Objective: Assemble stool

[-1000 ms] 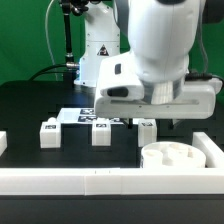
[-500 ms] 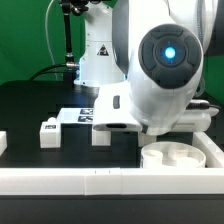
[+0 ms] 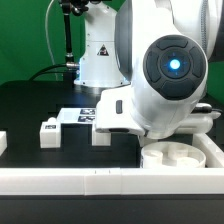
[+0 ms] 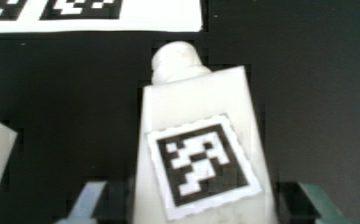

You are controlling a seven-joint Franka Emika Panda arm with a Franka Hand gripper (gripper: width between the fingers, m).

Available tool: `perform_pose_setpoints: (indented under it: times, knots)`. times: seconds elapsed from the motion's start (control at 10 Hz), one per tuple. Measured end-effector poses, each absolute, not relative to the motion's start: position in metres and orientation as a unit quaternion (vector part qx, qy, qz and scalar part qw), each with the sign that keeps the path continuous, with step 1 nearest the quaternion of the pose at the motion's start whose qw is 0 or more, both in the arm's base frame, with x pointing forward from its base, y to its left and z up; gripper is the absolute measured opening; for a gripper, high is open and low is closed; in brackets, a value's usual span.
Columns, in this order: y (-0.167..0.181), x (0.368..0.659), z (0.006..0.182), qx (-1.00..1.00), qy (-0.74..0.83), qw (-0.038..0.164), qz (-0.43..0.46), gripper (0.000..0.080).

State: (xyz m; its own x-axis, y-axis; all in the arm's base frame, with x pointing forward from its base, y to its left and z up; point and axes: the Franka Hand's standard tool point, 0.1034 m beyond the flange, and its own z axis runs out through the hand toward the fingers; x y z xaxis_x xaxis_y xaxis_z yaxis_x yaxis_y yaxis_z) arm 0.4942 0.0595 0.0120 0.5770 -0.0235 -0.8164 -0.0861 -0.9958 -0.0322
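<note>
from where i stand the arm's [image 3: 165, 75] fat white body hides the pincer in the exterior view, but the wrist view shows the gripper [image 4: 203, 205] closed down on a tagged leg [image 4: 198, 130]. its fingers [image 4: 97, 200] sit one on each long flank, and the black-and-white tag faces the camera. that leg is over the black table [image 4: 310, 60], its rounded tip pointing toward the marker board [image 4: 88, 10] without touching it. in the exterior view the seat disc [image 3: 172, 155] lies at about four o'clock, just behind the border rail [image 3: 90, 181], recesses facing up. a loose leg [image 3: 48, 133] lies near nine o'clock, and a second loose leg [image 3: 100, 131] is near it toward the centre.
</note>
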Motion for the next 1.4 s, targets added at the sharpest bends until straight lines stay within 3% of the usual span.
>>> perform_pose_setpoints:
  times: [0.3, 0.7, 0.9, 1.2, 1.4]
  knots:
    - [0.064, 0.498, 0.021, -0.89, 0.004, 0.045, 0.453, 0.0325]
    - [0.069, 0.528, 0.084, -0.895, -0.019, 0.069, 0.441, 0.0325]
    - [0.07, 0.527, 0.076, -0.898, -0.019, 0.068, 0.434, 0.0325]
    - [0.069, 0.539, 0.078, -0.911, -0.019, 0.07, 0.406, 0.0327]
    - [0.071, 0.559, 0.1, -0.939, -0.017, 0.068, 0.337, 0.0327]
